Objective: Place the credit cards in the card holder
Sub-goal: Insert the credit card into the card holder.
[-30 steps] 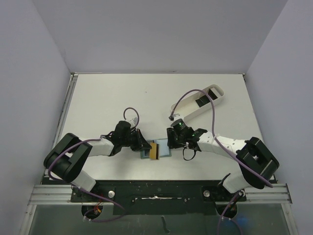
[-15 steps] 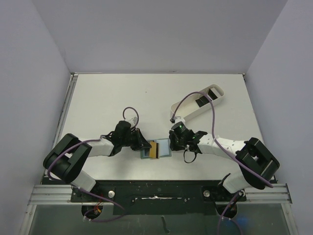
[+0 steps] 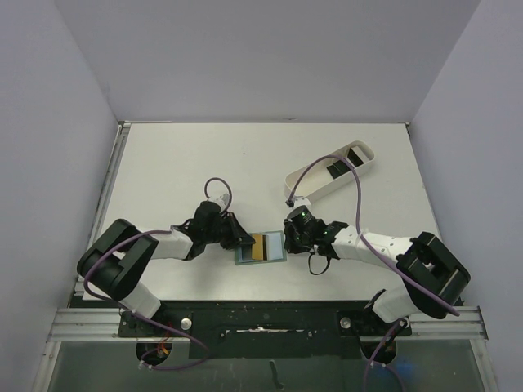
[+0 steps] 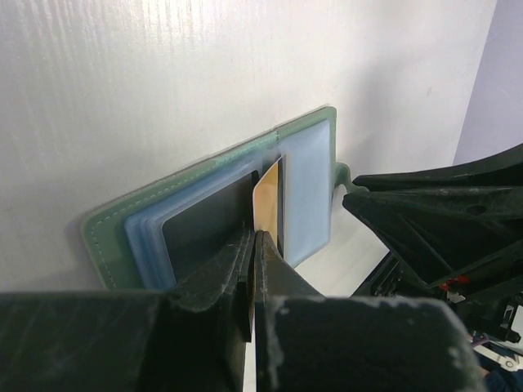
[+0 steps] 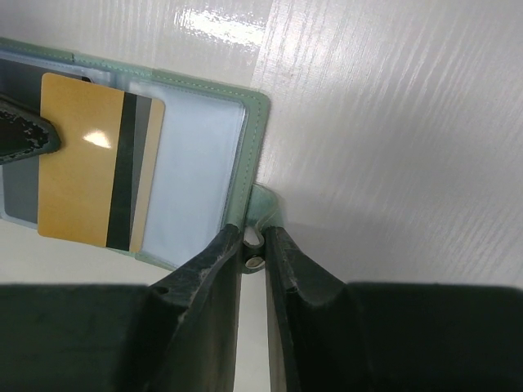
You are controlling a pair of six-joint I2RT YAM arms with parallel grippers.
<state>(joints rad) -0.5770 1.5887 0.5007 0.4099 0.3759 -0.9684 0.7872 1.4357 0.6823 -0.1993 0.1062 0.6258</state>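
At tabletop point(image 3: 204, 163) centre: card holder point(image 5: 196, 171) lies open, gold card point(image 5: 82, 155) on it; left tool point(image 4: 253, 245) fully closed, tip apparently pressing the card; right tool point(image 5: 255, 245) narrow, pinching snap tab point(image 5: 263, 208).

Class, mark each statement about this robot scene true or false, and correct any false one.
1. The card holder lies open on the table. True.
2. The card over the holder is plain black. False: it is a gold card with a dark stripe.
3. The right gripper is closed on the holder's small tab. True.
4. The white tray is empty. False: black cards lie in it.
5. The left gripper is wide open. False: it is shut on the gold card's edge.
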